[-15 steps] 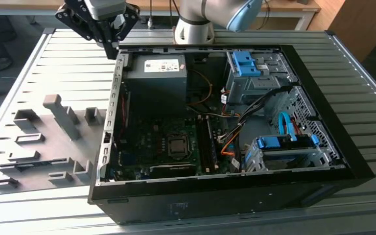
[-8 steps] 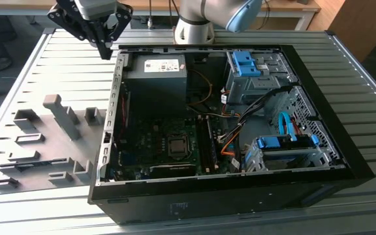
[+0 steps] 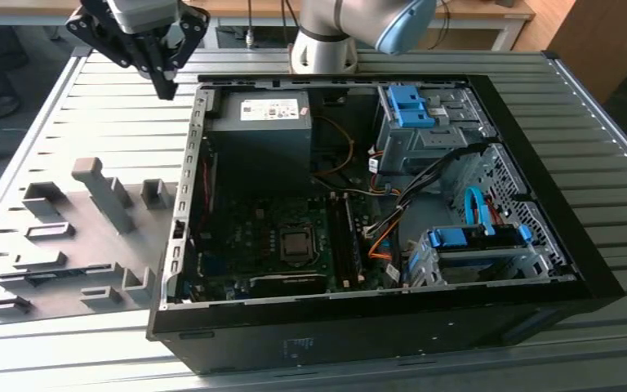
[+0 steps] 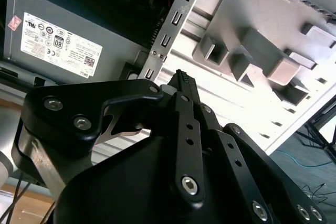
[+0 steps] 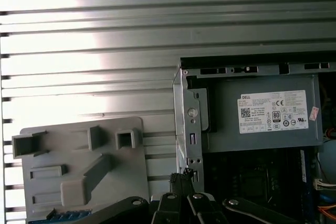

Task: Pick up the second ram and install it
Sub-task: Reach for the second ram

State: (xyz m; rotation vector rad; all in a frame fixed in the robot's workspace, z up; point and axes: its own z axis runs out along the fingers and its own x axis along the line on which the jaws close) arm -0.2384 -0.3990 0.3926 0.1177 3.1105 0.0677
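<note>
My gripper (image 3: 166,88) hangs above the slatted table, just outside the open computer case's (image 3: 199,147) far corner on the exterior view's left. Its black fingers are shut tip to tip with nothing between them, as both wrist views show (image 4: 181,76) (image 5: 181,176). A blue-green strip that looks like the second ram (image 5: 64,216) lies in the grey fixture tray (image 5: 84,182), partly cut off by the picture's edge. The motherboard's long dark memory slots (image 3: 341,245) run beside the processor socket (image 3: 293,242) inside the case.
The grey power supply (image 3: 259,122) with a white label fills the case's far corner, close to the gripper. Drive bays with blue latches (image 3: 411,106) and a curved blue cable (image 3: 475,212) sit on the exterior view's right. The arm's base (image 3: 325,45) stands behind the case.
</note>
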